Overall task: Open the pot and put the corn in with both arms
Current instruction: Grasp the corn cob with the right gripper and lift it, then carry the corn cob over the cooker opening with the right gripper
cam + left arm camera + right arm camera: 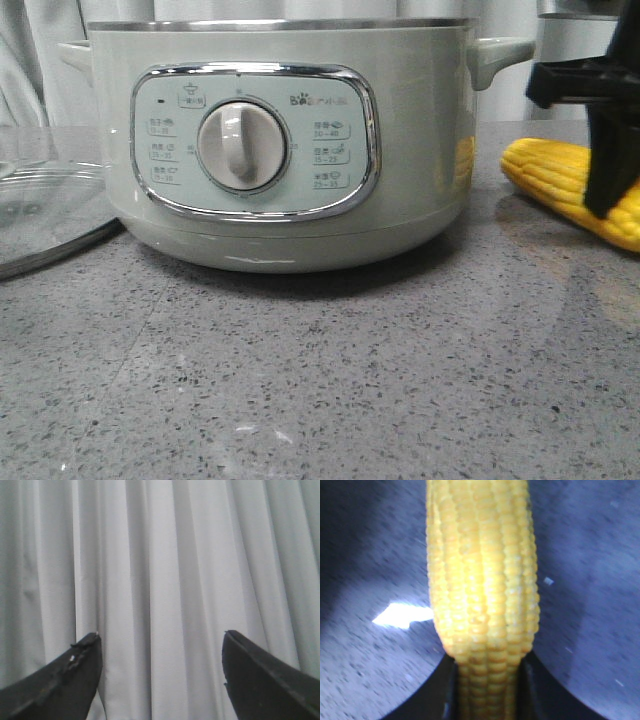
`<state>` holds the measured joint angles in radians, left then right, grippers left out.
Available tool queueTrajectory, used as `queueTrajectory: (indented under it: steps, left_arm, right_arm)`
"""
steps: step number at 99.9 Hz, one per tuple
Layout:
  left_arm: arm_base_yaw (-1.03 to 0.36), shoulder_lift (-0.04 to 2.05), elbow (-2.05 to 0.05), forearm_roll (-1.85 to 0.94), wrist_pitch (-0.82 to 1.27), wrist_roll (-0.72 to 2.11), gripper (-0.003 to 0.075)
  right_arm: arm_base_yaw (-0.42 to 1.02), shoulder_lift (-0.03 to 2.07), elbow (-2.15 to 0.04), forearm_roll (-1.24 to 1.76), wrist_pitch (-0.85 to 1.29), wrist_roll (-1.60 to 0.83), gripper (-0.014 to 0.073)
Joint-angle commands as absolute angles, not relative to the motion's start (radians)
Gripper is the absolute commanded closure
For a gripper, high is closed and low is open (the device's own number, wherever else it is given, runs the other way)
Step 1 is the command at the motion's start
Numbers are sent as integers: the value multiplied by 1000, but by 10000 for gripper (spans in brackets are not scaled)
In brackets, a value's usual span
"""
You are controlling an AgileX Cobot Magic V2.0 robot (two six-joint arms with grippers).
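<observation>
The pale-green pot (290, 140) stands in the middle of the counter with its dial facing me. No lid sits on its steel rim, and its inside is hidden from this low angle. The yellow corn (555, 175) lies low to the pot's right, at counter level. My right gripper (608, 190) comes down over it. In the right wrist view the corn (482, 580) runs between the two black fingers, and the right gripper (488, 657) is shut on it. My left gripper (161, 634) is open and empty, facing only curtain.
A round glass lid (40, 210) rests on the grey speckled counter (320, 380) to the left of the pot. The pot's right handle (500, 55) sticks out toward the corn. A white curtain (30, 60) hangs behind. A metal object (575, 10) shows at the top right.
</observation>
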<state>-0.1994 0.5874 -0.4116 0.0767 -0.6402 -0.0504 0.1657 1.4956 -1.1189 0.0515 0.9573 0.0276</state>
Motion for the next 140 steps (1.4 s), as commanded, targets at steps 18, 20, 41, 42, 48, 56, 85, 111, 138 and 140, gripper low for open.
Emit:
queueTrajectory:
  steps: [18, 20, 41, 42, 48, 56, 85, 111, 138, 140]
  left_arm:
    - [-199, 588, -440, 77, -702, -53, 240]
    - [-199, 588, -440, 79, -702, -53, 240]
    - [-199, 588, -440, 99, -703, -53, 240]
    - [-199, 588, -440, 99, -703, -53, 240]
    - [-199, 588, -440, 99, -703, -53, 240]
    - [-199, 588, -440, 99, -703, -53, 240]
    - [-199, 588, -440, 99, -703, -53, 240]
    - [-199, 588, -440, 99, -706, -53, 240]
    - [-199, 588, -440, 99, -710, -53, 240]
    - [-199, 588, -440, 99, -710, -53, 240]
  right_arm:
    - [82, 1302, -1232, 12, 1028, 20, 659]
    - [80, 1290, -1245, 10, 1032, 20, 659]
    - [117, 1244, -1411, 18, 1085, 10, 659]
    - [123, 1244, -1417, 24, 1085, 10, 659]
    - [157, 1246, -1460, 56, 1059, 0, 659]
    - [225, 1258, -1499, 124, 1012, -58, 659]
    - [454, 1424, -1577, 180, 885, -81, 658]
    - [516, 1574, -1624, 181, 881, -83, 480]
    - [516, 1591, -1633, 184, 881, -83, 293]
    - [516, 1591, -1634, 184, 881, -83, 293]
